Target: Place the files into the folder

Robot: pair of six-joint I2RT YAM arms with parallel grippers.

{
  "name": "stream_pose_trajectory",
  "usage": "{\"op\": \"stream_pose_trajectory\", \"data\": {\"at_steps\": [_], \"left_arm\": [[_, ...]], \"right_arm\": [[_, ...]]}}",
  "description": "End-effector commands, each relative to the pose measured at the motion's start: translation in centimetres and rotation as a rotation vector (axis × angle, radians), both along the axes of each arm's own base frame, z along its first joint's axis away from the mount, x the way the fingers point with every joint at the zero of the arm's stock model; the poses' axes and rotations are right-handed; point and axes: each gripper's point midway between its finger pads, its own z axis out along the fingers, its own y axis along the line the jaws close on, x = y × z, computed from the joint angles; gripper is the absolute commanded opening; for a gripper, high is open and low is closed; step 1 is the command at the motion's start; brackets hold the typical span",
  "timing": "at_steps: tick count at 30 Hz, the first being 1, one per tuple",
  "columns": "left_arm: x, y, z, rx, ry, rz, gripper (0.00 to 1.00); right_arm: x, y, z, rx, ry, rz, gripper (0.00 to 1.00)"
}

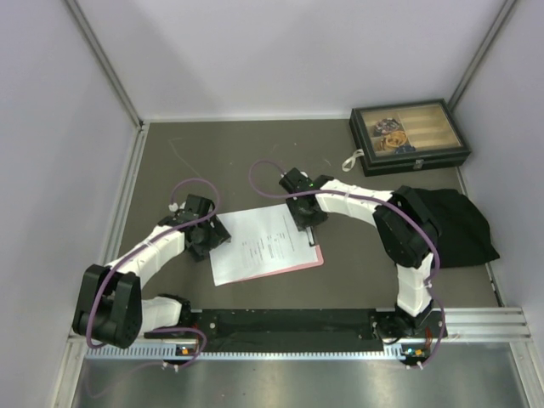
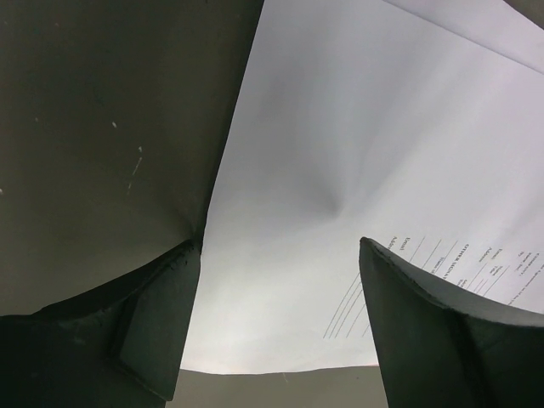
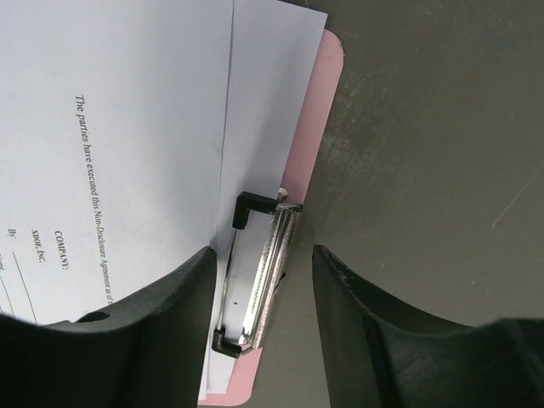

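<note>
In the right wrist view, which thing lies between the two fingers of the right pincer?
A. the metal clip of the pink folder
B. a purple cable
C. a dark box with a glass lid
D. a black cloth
A: the metal clip at the short edge of the pink folder lies right between the fingers of the right pincer.

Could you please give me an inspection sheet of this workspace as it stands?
Surface: dark grey table, lightly scratched.
Job's things: two white printed paper sheets lie on flat pink clipboard, edge under its metal clip.
Clutter: dark glass-lidded box; black cloth.
Grippers: left gripper open over sheets' edge; right gripper open astride clip.
Cables: purple cables loop near each gripper.
Surroundings: white walls, metal frame posts.
</note>
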Motion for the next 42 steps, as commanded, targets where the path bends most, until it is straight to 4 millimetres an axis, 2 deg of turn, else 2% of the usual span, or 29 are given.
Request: {"op": "stream_pose_trajectory", "data": {"at_steps": [1,8,13,21,31,35,40,42], "left_arm": [[0.9,-0.5,0.3,-0.029,-0.035,-0.011,0.79],[0.9,-0.6,0.1,-0.034,-0.035,-0.014,0.79],[0.9,-0.7,0.1,-0.039,-0.037,-0.017,0.79],[0.7,-0.6,0.2,-0.034,-0.038,-0.017,0.79],[0.7,-0.7,0.4,-0.039,-0.041,-0.027,0.79],[0.7,-0.8,0.3,-0.037,-0.037,-0.038,0.78],[0.7,-1.3,0.1,-0.058,-0.016,-0.064,0.79],[0.7,-1.3,0.3,-0.058,-0.015,-0.069,0.79]], "right_arm": [[-0.7,0.8,1.6,0.031,0.003,-0.002,0.52],[-0.9,1.4,3.0,0.095,-0.015,0.001,0.55],[-1.1,1.0,3.6,0.097,-0.018,-0.002,0.54],[-1.4,0.1,1.6,0.059,0.009,-0.017,0.5],[-1.5,-0.8,-0.7,0.064,0.049,-0.037,0.5],[-1.5,-0.7,-1.9,0.07,0.073,-0.035,0.41],[-2.1,-0.5,-4.0,0.059,0.125,-0.014,0.42],[-2.2,-0.9,-4.6,0.041,0.134,-0.015,0.38]]}}
